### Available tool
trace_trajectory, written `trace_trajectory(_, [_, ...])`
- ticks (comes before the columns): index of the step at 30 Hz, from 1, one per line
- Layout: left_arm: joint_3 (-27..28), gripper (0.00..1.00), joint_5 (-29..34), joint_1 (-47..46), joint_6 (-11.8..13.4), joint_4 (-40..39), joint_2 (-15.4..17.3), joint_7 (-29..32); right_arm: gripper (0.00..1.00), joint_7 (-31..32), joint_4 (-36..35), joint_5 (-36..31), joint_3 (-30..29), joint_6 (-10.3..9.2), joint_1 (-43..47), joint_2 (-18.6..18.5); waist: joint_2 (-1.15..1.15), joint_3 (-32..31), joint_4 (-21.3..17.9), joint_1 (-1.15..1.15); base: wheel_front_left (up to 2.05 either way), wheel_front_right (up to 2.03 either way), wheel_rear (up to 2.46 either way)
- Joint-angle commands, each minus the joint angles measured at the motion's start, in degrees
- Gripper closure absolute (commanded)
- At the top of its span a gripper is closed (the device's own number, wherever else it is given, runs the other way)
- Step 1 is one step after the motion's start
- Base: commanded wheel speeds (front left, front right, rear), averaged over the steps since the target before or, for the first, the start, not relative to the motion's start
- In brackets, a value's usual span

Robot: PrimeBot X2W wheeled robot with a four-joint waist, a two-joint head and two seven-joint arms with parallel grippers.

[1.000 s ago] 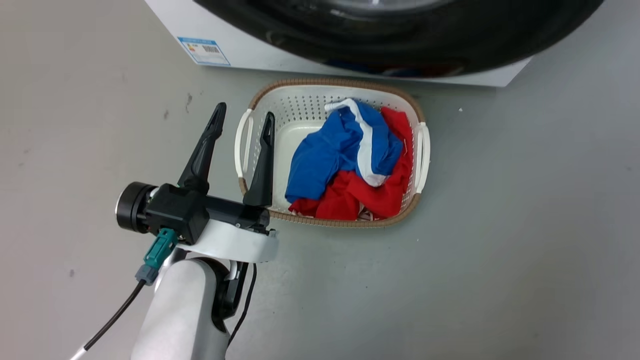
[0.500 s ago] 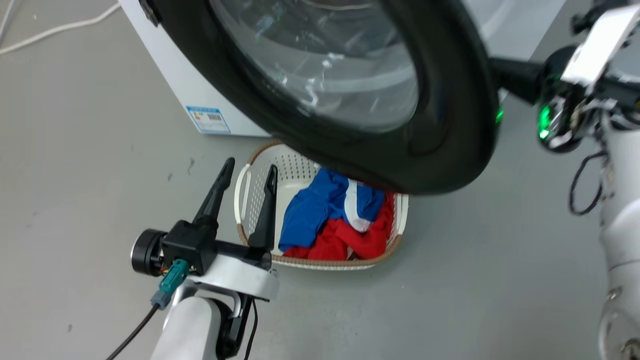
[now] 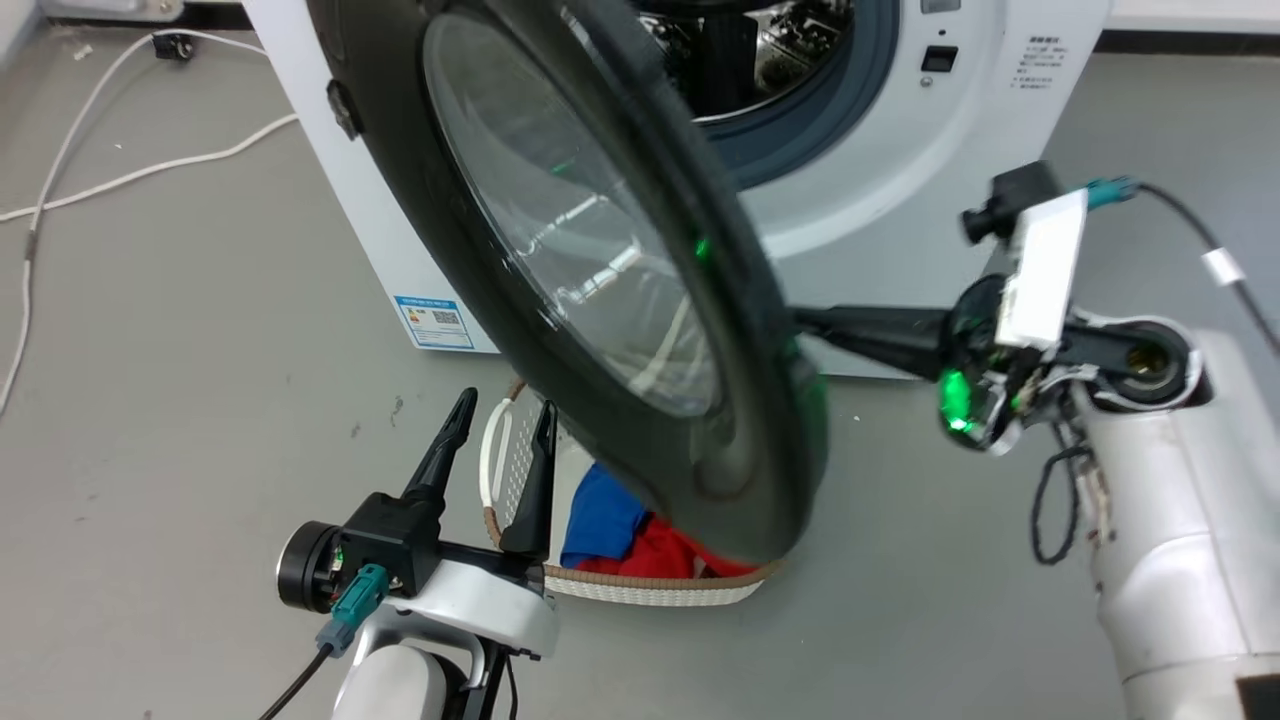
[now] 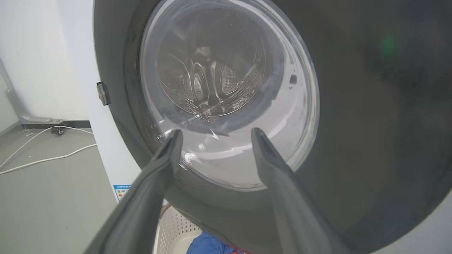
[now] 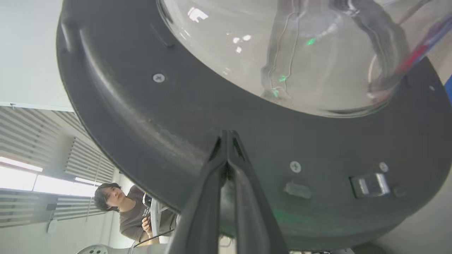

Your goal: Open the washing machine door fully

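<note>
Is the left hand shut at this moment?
No: in the left wrist view the left hand is spread wide open, and the door shows through the gap.

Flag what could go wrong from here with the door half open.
1. The right end effector is shut, with only its tips against the smooth inner frame of the washing machine door; a push could skid off.
2. The left end effector sits open in front of the door's outer face, likely in the swing path, so it may get hit.
3. The door's lower rim hangs over the laundry basket; clearance can't be judged, so it could snag.
</note>
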Motion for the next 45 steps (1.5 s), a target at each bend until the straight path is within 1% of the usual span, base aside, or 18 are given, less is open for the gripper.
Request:
trace_trajectory(1, [-0.2, 0.00, -0.2, 0.3, -0.3, 0.2, -0.1, -0.1, 1.00, 0.3, -1.1, 2.7, 2.6, 0.14, 1.6, 0.9, 0.00, -0.6, 0.5, 0.01, 0.00, 0.00, 0.00])
trace_trajectory(5, [-0.5, 0.00, -0.6, 0.5, -0.4, 0.7, -0.1, -0.1, 1.00, -1.8, -3.9, 9.0, 10.8, 0.14, 4.1, 0.8, 0.00, -1.4, 1.0, 0.01, 0.00, 0.00, 0.00])
trace_trajectory(9, [-0.6, 0.00, -0.8, 0.9, -0.4, 1.0, -0.1, -0.1, 1.00, -5.0, -6.6, 13.1, 18.1, 0.14, 5.8, 0.8, 0.00, -2.2, 1.4, 0.01, 0.00, 0.00, 0.00])
trace_trajectory(12, [-0.7, 0.00, -0.9, 1.2, -0.4, 1.2, -0.1, -0.1, 1.00, -7.5, -8.0, 15.5, 22.0, 0.14, 6.6, 0.7, 0.00, -2.8, 1.5, 0.01, 0.00, 0.00, 0.00])
trace_trajectory(15, [-0.6, 0.00, -0.9, 1.6, -0.4, 1.4, -0.1, -0.1, 1.00, -11.1, -9.2, 16.5, 24.0, 0.14, 7.5, 0.7, 0.00, -3.3, 1.6, 0.01, 0.00, 0.00, 0.00])
trace_trajectory(19, [-0.2, 0.00, -0.8, 2.3, -0.3, 1.7, 0.0, -0.1, 1.00, -15.7, -9.9, 17.3, 23.2, 0.14, 8.9, 0.6, 0.00, -4.1, 1.1, 0.01, 0.00, 0.00, 0.00])
trace_trajectory(24, [0.1, 0.00, -0.7, 3.0, -0.4, 1.9, 0.3, -0.1, 1.00, -22.6, -12.6, 18.3, 18.7, 0.14, 12.1, -1.8, 0.00, -4.7, 0.3, 0.01, 0.00, 0.00, 0.00])
trace_trajectory(29, [0.5, 0.00, -0.6, 3.8, -0.4, 2.0, 1.0, -0.1, 1.00, -30.4, -17.6, 18.6, 13.7, 0.14, 18.7, -4.2, 0.00, -5.4, -1.0, 0.01, 0.00, 0.00, 0.00])
trace_trajectory(34, [1.0, 0.00, -0.5, 5.0, -0.4, 2.1, 2.0, -0.1, 1.00, -39.2, -22.6, 16.0, 9.5, 0.14, 26.7, -6.6, 0.00, -5.8, -2.2, 0.01, 0.00, 0.00, 0.00])
trace_trajectory(35, [1.1, 0.00, -0.5, 5.1, -0.4, 2.1, 2.2, -0.1, 0.66, -41.1, -23.5, 15.3, 8.8, 0.14, 28.4, -6.8, 0.00, -5.9, -2.4, 0.01, 0.00, 0.00, 0.00])
trace_trajectory(36, [1.3, 0.00, -0.6, 5.2, -0.4, 2.1, 2.5, -0.1, 0.26, -43.0, -24.5, 14.0, 8.2, 0.14, 29.9, -7.2, 0.00, -5.9, -2.6, 0.01, 0.00, 0.00, 0.00])
trace_trajectory(37, [1.4, 0.00, -0.6, 5.4, -0.4, 2.1, 2.7, -0.1, 0.00, -45.0, -25.3, 13.2, 7.6, 0.14, 31.5, -7.3, 0.00, -6.0, -2.8, 0.01, 0.00, 0.00, 0.00])
trace_trajectory(39, [1.5, 0.00, -0.8, 5.9, -0.3, 2.1, 3.0, -0.1, 0.00, -48.4, -26.8, 11.3, 6.6, 0.14, 34.1, -7.3, 0.00, -6.3, -3.3, 0.01, 0.00, 0.00, 0.00])
trace_trajectory(42, [1.6, 0.00, -0.9, 5.9, -0.2, 2.2, 3.2, -0.1, 0.00, -54.6, -28.5, 5.4, 5.5, 0.14, 37.4, -8.4, 0.00, -6.6, -3.8, 0.01, 0.00, 0.00, 0.00])
trace_trajectory(45, [1.6, 0.00, -1.1, 6.1, -0.1, 2.4, 3.4, -0.1, 0.00, -61.9, -29.7, -4.7, 4.7, 0.14, 39.6, -10.2, 0.00, -6.9, -4.1, 0.01, 0.00, 0.00, 0.00])
